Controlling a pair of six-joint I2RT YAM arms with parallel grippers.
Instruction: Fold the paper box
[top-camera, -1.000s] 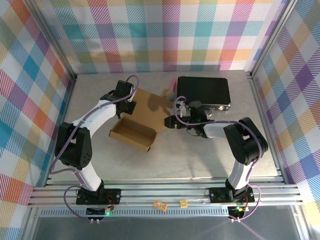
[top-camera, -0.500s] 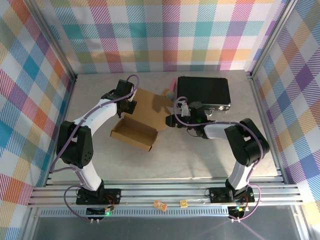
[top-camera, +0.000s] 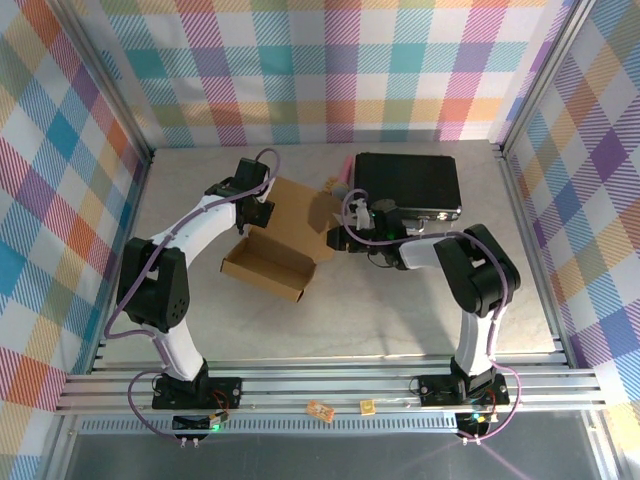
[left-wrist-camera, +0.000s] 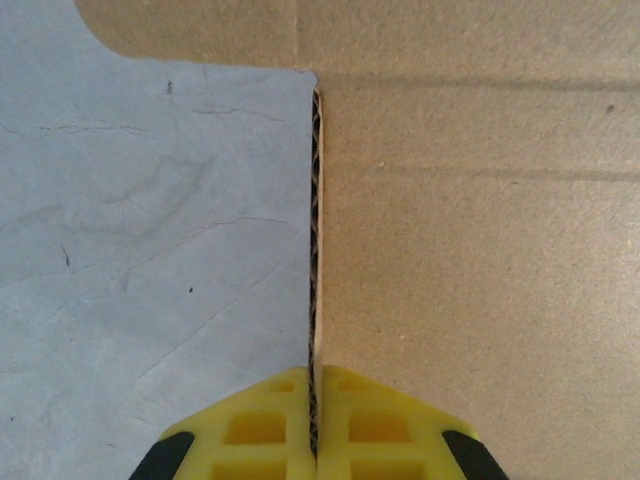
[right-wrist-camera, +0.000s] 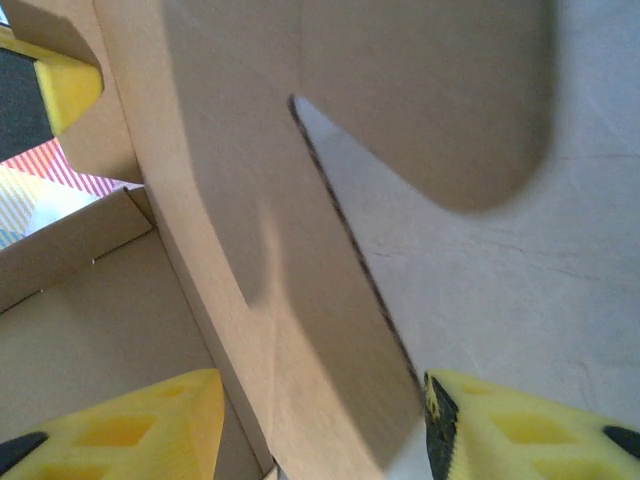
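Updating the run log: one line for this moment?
task: fold paper box, partly formed | left end effector: shut on its panel edge | right end effector: open, astride a flap

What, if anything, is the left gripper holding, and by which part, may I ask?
The paper box; the left fingers are shut on a flap's corrugated edge.

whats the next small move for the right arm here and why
Probably close the right gripper on the flap. Its fingers sit apart on either side of that cardboard edge of the paper box, not yet pinching it. The left gripper is shut on another edge, so the sheet looks steadied for a fold.
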